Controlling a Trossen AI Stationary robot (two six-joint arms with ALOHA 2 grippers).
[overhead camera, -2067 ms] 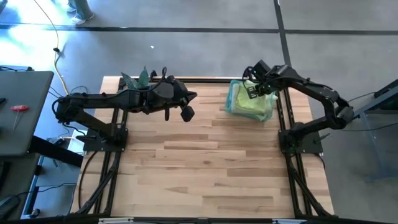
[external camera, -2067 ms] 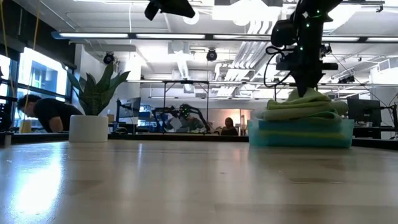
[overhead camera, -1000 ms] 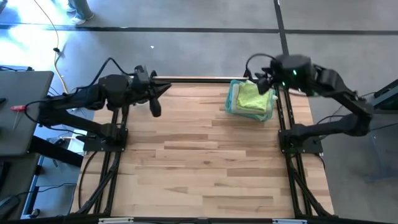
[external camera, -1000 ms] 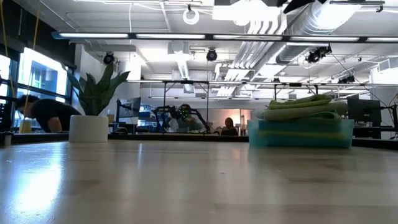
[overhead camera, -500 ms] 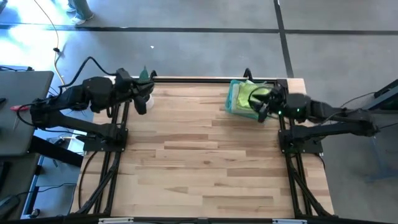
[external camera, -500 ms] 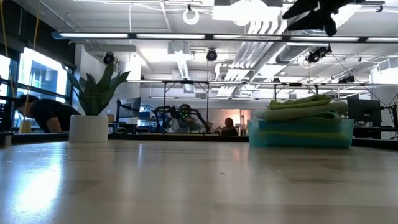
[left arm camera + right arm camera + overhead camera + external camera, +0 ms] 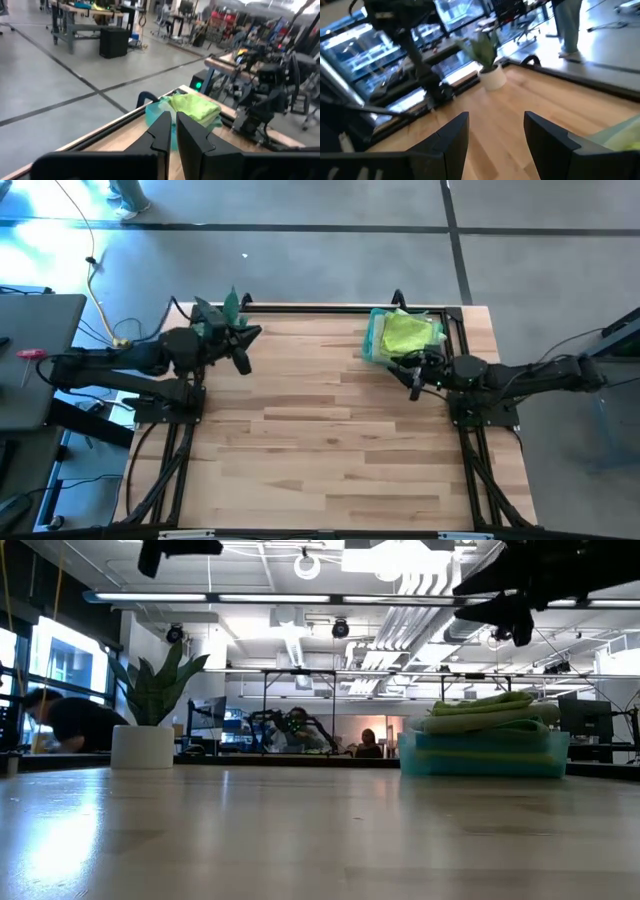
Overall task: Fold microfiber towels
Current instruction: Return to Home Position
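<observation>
A stack of folded microfiber towels (image 7: 408,333), lime green on top, rests in a teal bin (image 7: 372,340) at the table's far right. It also shows in the low view (image 7: 485,712) and the left wrist view (image 7: 194,107). My left gripper (image 7: 244,363) is shut and empty, high over the table's far left, by the plant. My right gripper (image 7: 414,386) is open and empty, above the table just near of the bin. Its fingers (image 7: 455,135) stand partly apart.
A spiky plant in a white pot (image 7: 145,730) stands at the far left corner (image 7: 228,308). The bare wooden tabletop (image 7: 320,440) spreads over the middle and near side. People and benches show in the room beyond the table.
My right gripper has gone from above the towel stack toward the table's near edge and higher, and its arm has folded back toward its base. My left arm has also drawn back toward the table's left edge. The towel stack has not moved.
</observation>
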